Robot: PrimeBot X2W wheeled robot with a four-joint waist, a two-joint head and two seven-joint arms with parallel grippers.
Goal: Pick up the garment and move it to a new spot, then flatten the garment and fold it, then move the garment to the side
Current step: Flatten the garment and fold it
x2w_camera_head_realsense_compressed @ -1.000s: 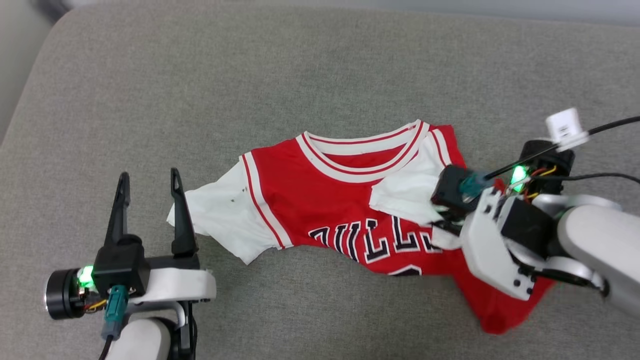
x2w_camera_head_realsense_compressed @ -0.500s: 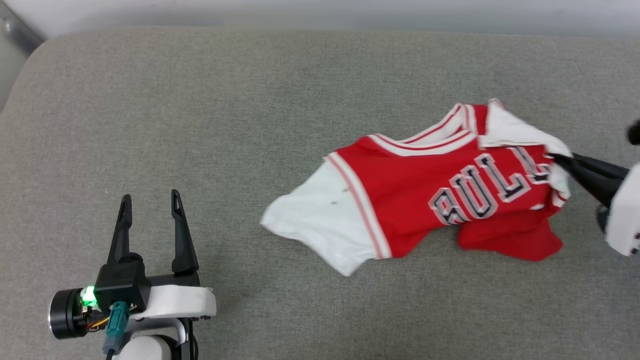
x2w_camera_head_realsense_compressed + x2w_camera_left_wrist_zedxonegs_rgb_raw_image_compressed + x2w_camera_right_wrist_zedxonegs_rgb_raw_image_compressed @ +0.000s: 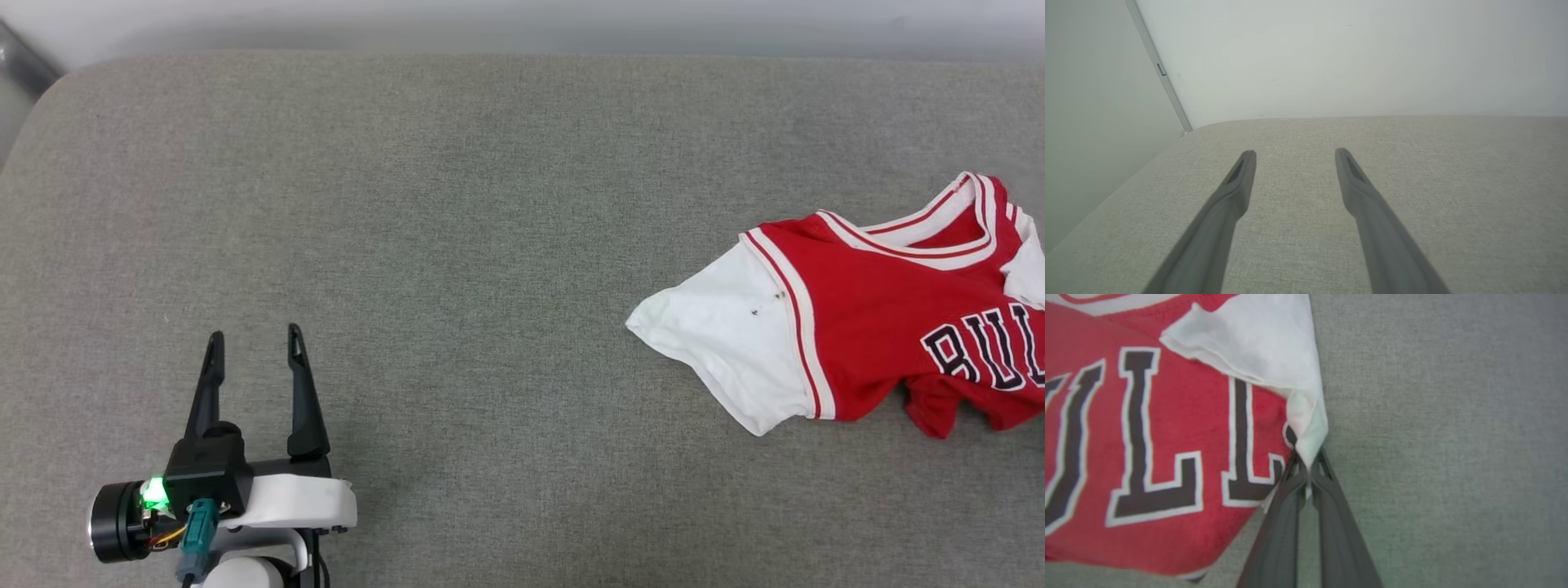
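Pinching a bunched tip of white sleeve cloth, the right gripper [image 3: 1309, 467] has its two dark fingers pressed together, with only that thin fold between them. The cloth draws up from the tips into a narrow peak and widens into a white flap that lies over the red front of the shirt [image 3: 1167, 416]. Beside the flap run big black letters edged in white: two Ls and part of a U, with a sliver of another letter just at the pinch. The red edge nearest the camera is blurred, so I cannot tell whether it rests on the cushion [image 3: 1453, 437] or hangs above it.

In the head view the shirt [image 3: 882, 318] lies at the far right of the grey cushion [image 3: 490, 204] and runs off the picture's right edge. Its body is red, with a V-shaped collar in red and white stripes and a white-and-red stripe along the shoulder seam. One white short sleeve is spread flat, pointing toward the view's left, and bears two small dark specks near the seam. The letters "BUL" show before the edge cuts them off. Below them the red cloth is rumpled into a loose fold.

The left gripper [image 3: 255, 335] is low on the left, well apart from the shirt, a green light on its wrist. Its fingers stand wide with nothing between them; its own camera shows the left gripper [image 3: 1295, 153] over bare cushion, facing a pale wall [image 3: 1331, 61].
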